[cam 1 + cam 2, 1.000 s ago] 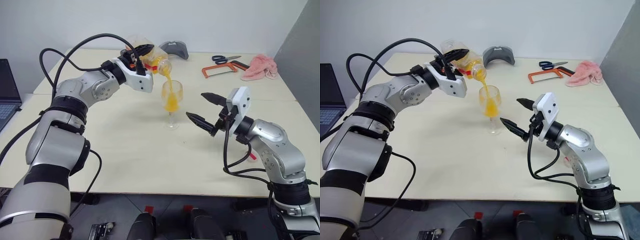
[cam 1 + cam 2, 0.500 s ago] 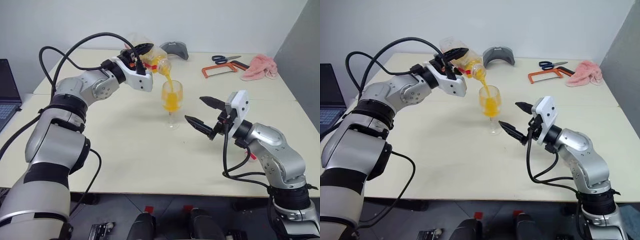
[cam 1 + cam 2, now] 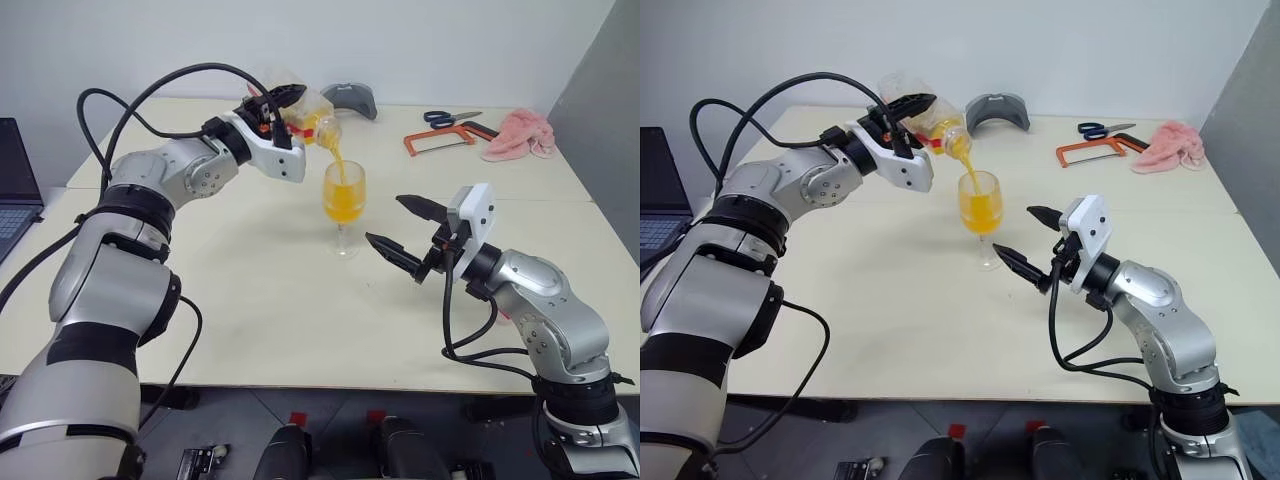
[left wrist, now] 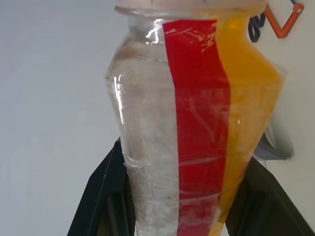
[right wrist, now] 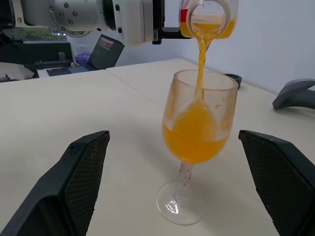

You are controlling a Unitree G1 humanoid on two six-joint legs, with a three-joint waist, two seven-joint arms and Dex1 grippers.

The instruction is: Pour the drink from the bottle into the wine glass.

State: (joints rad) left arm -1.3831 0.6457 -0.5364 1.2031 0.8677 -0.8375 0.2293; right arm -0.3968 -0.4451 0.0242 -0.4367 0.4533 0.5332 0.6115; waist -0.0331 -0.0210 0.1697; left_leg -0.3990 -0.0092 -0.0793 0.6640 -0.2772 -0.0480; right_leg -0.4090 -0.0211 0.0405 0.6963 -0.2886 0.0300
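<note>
My left gripper is shut on the clear bottle, which lies tilted with its open mouth down over the wine glass. A thin stream of orange drink falls from the mouth into the bowl. The drink fills roughly the lower half of the bowl. The glass stands upright on the table. In the left wrist view the bottle's red label strip shows between the black fingers. My right gripper is open, just right of the glass, its fingers pointing at it and just short of it.
At the back of the pale table lie a grey curved object, scissors, an orange-framed saw and a pink cloth. A laptop sits at the far left edge.
The drink level in the glass has risen as the stream keeps flowing. Both arms have stayed almost where they were.
</note>
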